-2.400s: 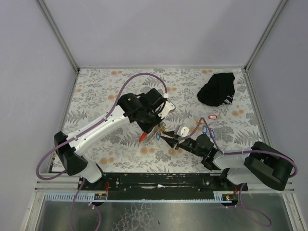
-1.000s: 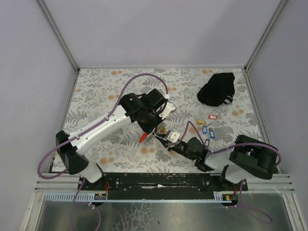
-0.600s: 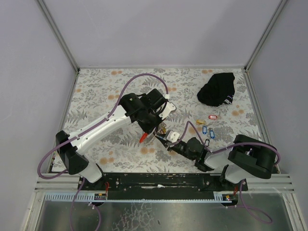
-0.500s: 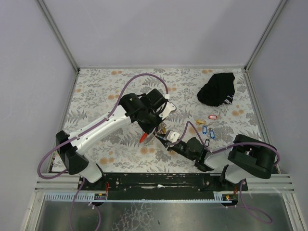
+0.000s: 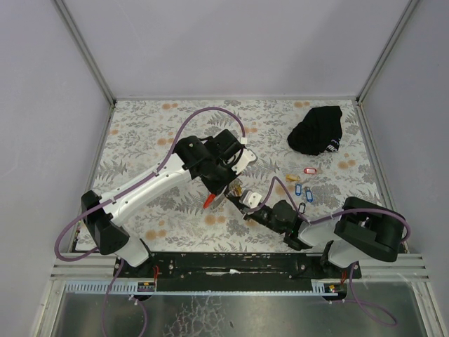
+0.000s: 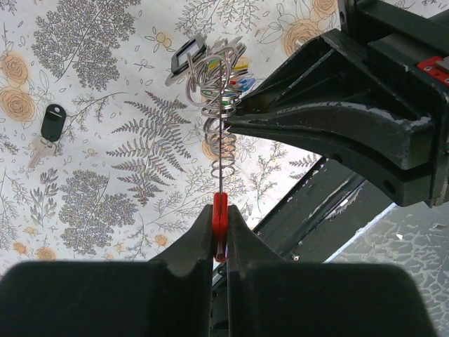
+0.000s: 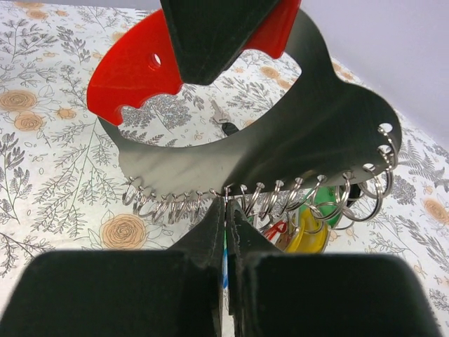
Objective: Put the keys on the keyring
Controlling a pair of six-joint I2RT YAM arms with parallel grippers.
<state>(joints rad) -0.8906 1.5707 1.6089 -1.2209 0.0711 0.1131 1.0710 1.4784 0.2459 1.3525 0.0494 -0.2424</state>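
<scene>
My left gripper [image 5: 219, 191] is shut on the red end [image 6: 220, 214] of the keyring's flat grey strap [image 7: 280, 140] and holds it above the table. Small metal rings [image 7: 273, 198] line the strap's edge, and yellow [image 7: 312, 235], green and red tags hang from them. My right gripper [image 5: 233, 201] is shut, its tips [image 7: 226, 203] touching one ring at mid-strap. A thin blue and green sliver of a key's tag shows between the fingers. Loose keys with red [image 5: 311, 169], yellow and blue [image 5: 298, 189] tags lie to the right. A black-tagged key [image 6: 52, 123] lies below the strap.
A large black cloth bundle [image 5: 317, 130] lies at the back right. The right arm's body [image 5: 365, 235] sits low at the near right. The black front rail [image 5: 231, 263] runs along the near edge, in front of both grippers.
Since the earliest frame my right gripper has moved left and closed in on the strap under my left gripper. Over the last second nothing has visibly moved.
</scene>
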